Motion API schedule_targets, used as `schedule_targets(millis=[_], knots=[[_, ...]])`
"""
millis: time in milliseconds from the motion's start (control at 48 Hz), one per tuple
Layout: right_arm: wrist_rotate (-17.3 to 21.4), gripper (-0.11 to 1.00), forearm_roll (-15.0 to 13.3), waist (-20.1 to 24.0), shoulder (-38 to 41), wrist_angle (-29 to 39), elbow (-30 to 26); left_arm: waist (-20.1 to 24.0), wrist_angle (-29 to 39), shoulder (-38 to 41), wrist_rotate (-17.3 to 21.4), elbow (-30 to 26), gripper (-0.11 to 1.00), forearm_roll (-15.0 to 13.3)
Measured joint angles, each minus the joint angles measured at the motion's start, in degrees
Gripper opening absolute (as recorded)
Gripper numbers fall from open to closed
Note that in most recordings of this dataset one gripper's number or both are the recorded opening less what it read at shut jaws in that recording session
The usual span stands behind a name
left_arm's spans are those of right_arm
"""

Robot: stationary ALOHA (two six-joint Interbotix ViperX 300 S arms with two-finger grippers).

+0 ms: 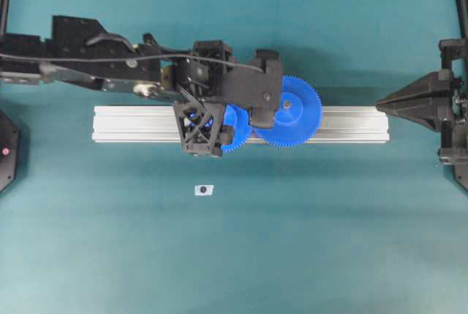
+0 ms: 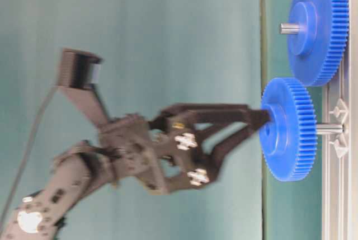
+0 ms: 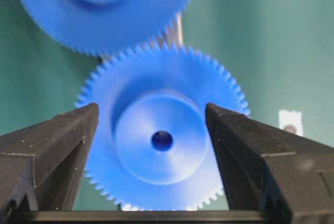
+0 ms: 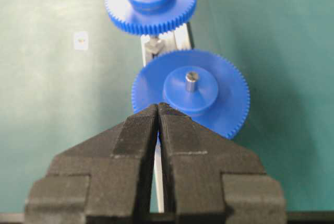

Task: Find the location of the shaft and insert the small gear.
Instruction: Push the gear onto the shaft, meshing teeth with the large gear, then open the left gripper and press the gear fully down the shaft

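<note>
The rail [image 1: 241,124] lies across the middle of the worktop [image 1: 234,255], parallel to its long edges, with open teal surface on both its near and far sides. A small white tag [image 1: 203,189] sits alone on the near side, well apart from the rail.

The left gripper [image 2: 267,121] reaches over the rail from the worktop's left edge, its fingers [image 3: 49,156] on either side of the small gear's [image 2: 285,130] raised hub. The gear is a blue toothed disc with a round hub and a small dark centre hole, resting on the shaft above the rail. Its teeth nearly meet those of the large gear [image 1: 287,111], which sits on the rail just to the right with a grey pin poking through its hub.

The shaft [image 2: 329,128] stands on the rail directly under the small gear; in the table-level view, its grey length shows between gear and rail.

The right gripper [image 4: 158,110] rests at the worktop's right edge, well clear, fingers pressed together.
</note>
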Motion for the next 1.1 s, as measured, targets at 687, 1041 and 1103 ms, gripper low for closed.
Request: schedule_targets(millis=[687, 1041, 1103], knots=[[0.0, 0.1, 0.1, 0.0, 0.0, -0.2, 0.0, 3.3, -1.5, -5.4, -0.1, 4.4, 0.09, 0.0], [0.0, 0.1, 0.1, 0.0, 0.0, -0.2, 0.3, 3.3, -2.5, 0.9, 0.1, 4.9, 0.01, 0.1], [0.2, 0.11, 0.1, 0.0, 0.0, -0.2, 0.3, 3.3, -2.6, 1.4, 0.1, 4.8, 0.01, 0.1]])
